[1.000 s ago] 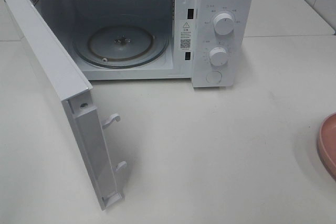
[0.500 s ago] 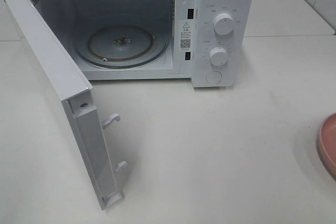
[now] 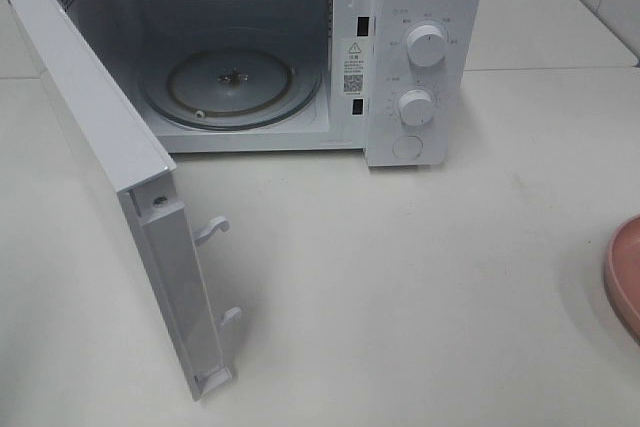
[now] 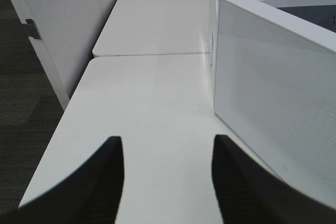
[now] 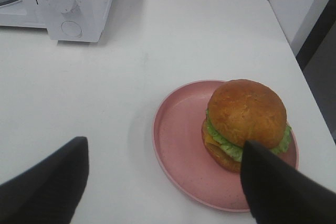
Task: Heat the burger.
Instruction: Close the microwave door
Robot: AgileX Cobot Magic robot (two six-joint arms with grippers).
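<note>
The burger point(image 5: 245, 124) sits upright, bun dome up, on a pink plate point(image 5: 178, 145) on the white counter point(image 5: 157, 51), near the open microwave point(image 3: 400, 57). The right pincer point(image 5: 165, 182) hangs above, fingers wide apart, empty; the left pincer point(image 4: 167, 177), parted, holds nothing.

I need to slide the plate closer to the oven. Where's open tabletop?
Bare table stretches from the microwave front to the pink plate at the right edge. The open door crowds the left. The burger fills one side of the plate.
</note>
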